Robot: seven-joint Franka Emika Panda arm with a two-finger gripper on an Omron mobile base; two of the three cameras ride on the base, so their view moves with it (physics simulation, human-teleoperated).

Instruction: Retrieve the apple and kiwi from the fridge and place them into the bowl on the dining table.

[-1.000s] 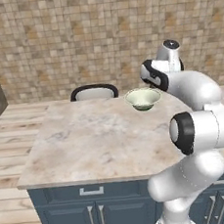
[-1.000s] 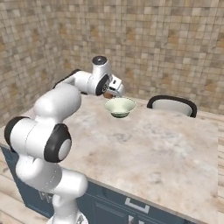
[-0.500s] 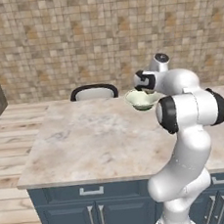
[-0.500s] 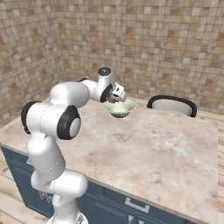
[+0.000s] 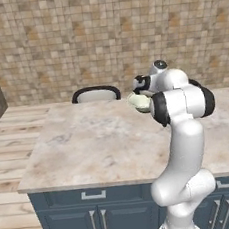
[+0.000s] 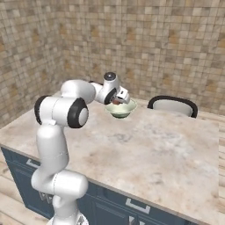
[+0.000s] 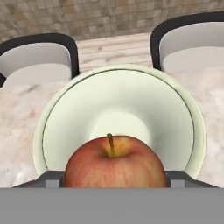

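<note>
Finding: the hand [image 6: 119, 98] hangs just over the near rim of the bowl [image 6: 121, 108], which stands on the bench [image 6: 145, 145] close to its far edge, in front of a dark-backed chair [image 6: 172, 105]. In the hand view the apple [image 7: 115, 162] sits upright, stem up, between the two finger tips, with the pale floor of the bowl [image 7: 118, 120] directly beyond it. The jaws stand wide, spread to the width of the fruit and bearing on both its flanks; I judge the apple held, not yet let go.

Step in hand, as judged: setting the apple into the bowl.

Recommendations: bring the apple toward the bowl's centre, since it now lies nearer the rim than the middle. Lower until the fruit is close to the floor before parting the fingers, so it does not roll or knock the light bowl along the bench. Lift straight up afterward, clear of the rim.
</note>
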